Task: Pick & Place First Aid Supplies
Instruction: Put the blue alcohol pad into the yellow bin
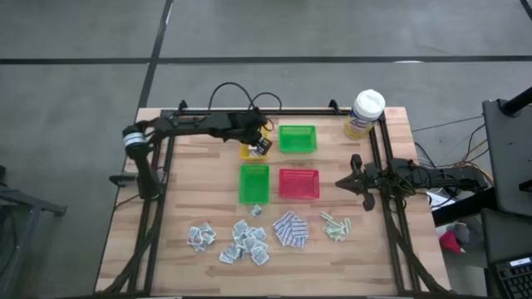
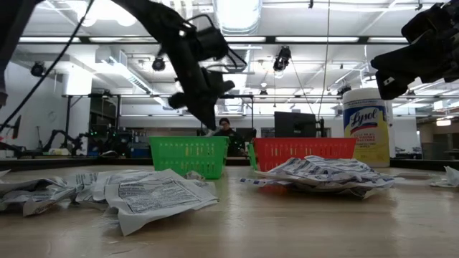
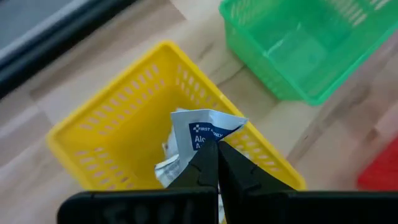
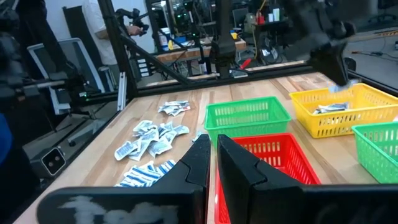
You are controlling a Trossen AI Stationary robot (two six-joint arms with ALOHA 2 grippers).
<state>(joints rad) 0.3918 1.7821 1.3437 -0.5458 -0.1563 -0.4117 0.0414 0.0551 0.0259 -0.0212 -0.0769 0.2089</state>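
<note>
Packets of first aid supplies lie in loose heaps along the near part of the wooden surface (image 1: 166, 249): white-grey sachets (image 1: 248, 243), a smaller clump of them (image 1: 200, 236), blue-and-white patterned pads (image 1: 291, 229) and pale green strips (image 1: 336, 225). Left pincer (image 3: 217, 155) hangs over the yellow tray (image 3: 99, 134), its fingers pressed together on a white-and-blue sachet (image 3: 198, 134) held above the tray's inside, where at least one other packet already lies. Two green trays (image 1: 297, 138) (image 1: 254, 183) and a red tray (image 1: 298, 183) sit close by. Right pincer (image 4: 211, 155) waits at the right edge of the surface, near the red tray, its fingers nearly closed and holding nothing. A yellow canister (image 1: 364, 114) stands at the far right corner.
</note>
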